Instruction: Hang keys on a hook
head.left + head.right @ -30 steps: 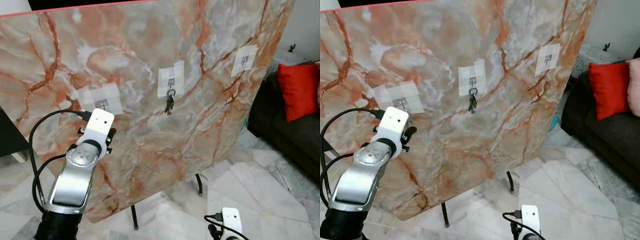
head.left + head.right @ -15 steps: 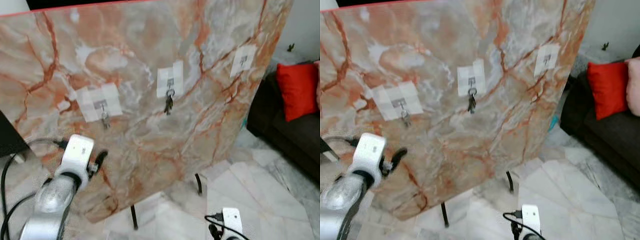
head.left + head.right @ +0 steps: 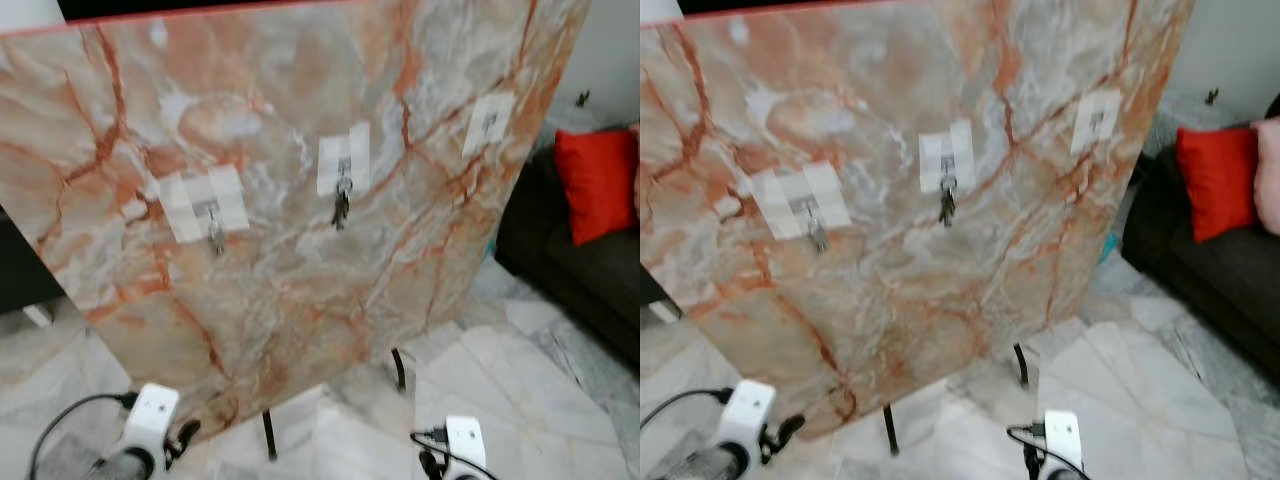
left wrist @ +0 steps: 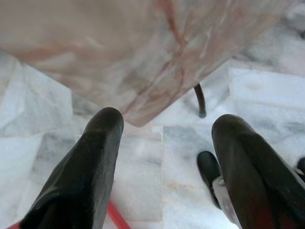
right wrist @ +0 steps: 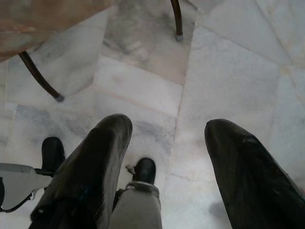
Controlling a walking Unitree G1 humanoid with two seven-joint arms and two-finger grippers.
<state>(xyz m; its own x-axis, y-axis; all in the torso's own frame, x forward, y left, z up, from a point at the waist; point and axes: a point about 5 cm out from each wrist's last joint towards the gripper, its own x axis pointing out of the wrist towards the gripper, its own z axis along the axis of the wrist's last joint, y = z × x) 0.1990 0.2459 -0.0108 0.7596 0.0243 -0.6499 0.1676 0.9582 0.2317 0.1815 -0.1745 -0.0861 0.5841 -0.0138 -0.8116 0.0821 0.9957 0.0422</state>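
1. Head views: hanging lengthwise from the left hook (image 3: pixel 205 207) on the marble board (image 3: pixel 300 290), keys (image 3: pixel 214 238); sitting well below, left gripper (image 3: pixel 182 433) nearer.
2. Left wrist: gaping wide, empty, black fingers (image 4: pixel 90 162).
3. Right wrist: gaping, empty, right gripper (image 5: pixel 167 143), facing floor (image 5: pixel 228 71).

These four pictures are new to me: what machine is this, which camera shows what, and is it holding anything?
It is a walking humanoid robot with two arms, each ending in two black fingers. The two wide pictures come from its head and show a tilted orange-veined marble board on thin dark legs. Three small metal hooks are taped to the board: the left hook carries a small key, the middle hook a dark bunch of keys, the right hook nothing. The other two pictures look along each gripper toward the marble floor. The left gripper and the right gripper both hang low, open, holding nothing.
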